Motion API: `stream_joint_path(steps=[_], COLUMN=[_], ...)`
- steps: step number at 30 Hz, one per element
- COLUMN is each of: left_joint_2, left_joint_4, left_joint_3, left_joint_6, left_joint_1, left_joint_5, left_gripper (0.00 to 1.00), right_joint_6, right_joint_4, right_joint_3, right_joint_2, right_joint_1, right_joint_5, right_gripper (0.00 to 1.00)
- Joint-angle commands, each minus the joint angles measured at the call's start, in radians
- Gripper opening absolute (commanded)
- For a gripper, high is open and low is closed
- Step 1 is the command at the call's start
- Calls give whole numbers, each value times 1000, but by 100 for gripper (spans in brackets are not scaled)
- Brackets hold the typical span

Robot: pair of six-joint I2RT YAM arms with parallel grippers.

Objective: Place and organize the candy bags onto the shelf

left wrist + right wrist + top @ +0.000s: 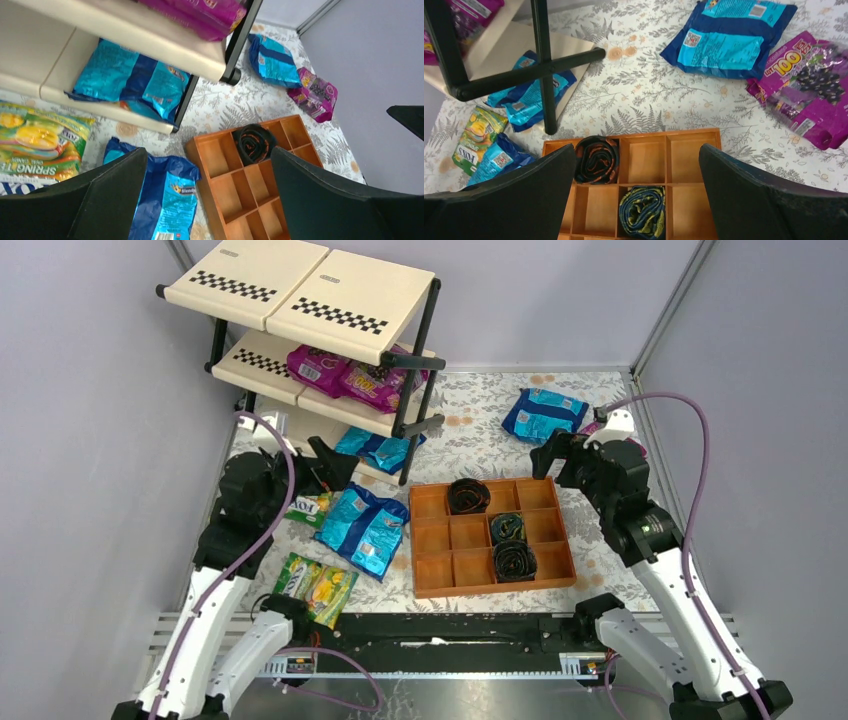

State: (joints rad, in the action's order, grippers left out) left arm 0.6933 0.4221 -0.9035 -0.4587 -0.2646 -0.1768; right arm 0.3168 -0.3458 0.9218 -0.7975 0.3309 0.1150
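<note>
Both grippers are spread wide and empty. My left gripper hovers beside the shelf. The loose blue candy bag lies just near and right of it, its long axis seemingly far-to-near, so the left arm is nearer. The wrist views show plainly the magenta bag that the right gripper mostly hides from above.

Up top, we look down from above and behind the arm bases, far enough back to take in the whole tabletop. On the left wrist, we ride close behind the left pincer, facing the shelf ahead of its tips. On the right wrist, we sit just behind the right pincer, angled down and forward. All three views share the wooden tray, just beyond each pincer's tips.
</note>
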Motion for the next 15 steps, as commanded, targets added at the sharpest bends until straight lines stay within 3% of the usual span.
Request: stream_joint_path(steps=[1, 8, 15], left_joint_2=[1, 83, 141], left_joint_4=[20, 21, 87], left_joint_3=[48, 108, 127], left_joint_6=[-89, -230, -308], left_joint_1=[4, 5, 5], left_joint_5=[-19, -80, 12], left_gripper=[99, 99, 99], right_joint_6=[35, 67, 48], right_joint_4=[80, 101, 105], right_joint_3=[-37, -37, -64], right_joint_2=[27, -3, -19], right_joint_1=[-4, -4, -5], right_joint_5=[-23, -75, -146], right_gripper=[100, 100, 100])
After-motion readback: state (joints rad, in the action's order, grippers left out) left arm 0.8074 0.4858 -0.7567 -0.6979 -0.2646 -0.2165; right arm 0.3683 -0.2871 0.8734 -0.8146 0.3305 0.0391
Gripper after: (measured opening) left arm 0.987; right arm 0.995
